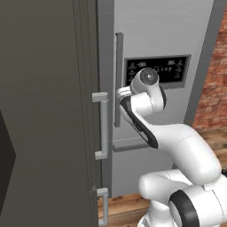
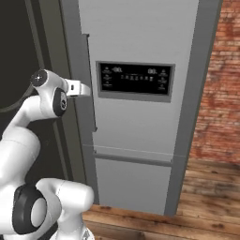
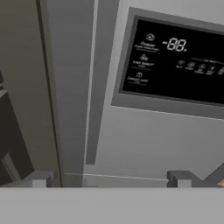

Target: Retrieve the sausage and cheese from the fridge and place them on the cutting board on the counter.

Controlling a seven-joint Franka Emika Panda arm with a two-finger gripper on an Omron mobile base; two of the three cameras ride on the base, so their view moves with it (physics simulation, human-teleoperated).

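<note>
Directly ahead, closed fridge [image 3: 144, 144], its long handle [image 3: 99, 83] between wide-open, empty fingers [image 3: 39, 178].

The fridge [image 2: 136, 140] stands ahead, its panel [image 2: 135, 78] right of its handle [image 2: 89, 79]. A cabinet [image 1: 44, 111] stands left; a brick wall [image 2: 218, 84] stands right.

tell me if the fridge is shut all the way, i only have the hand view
Observer: Yes. The right base view shows the fridge shut from top to bottom, including the lower section.
Operator: how high on the handle am i
Observer: In the left base view the hand sits about halfway down the long handle, level with the bottom of the dispenser panel.
Operator: whats right of the fridge
Observer: A red brick wall, right beside it.
</note>
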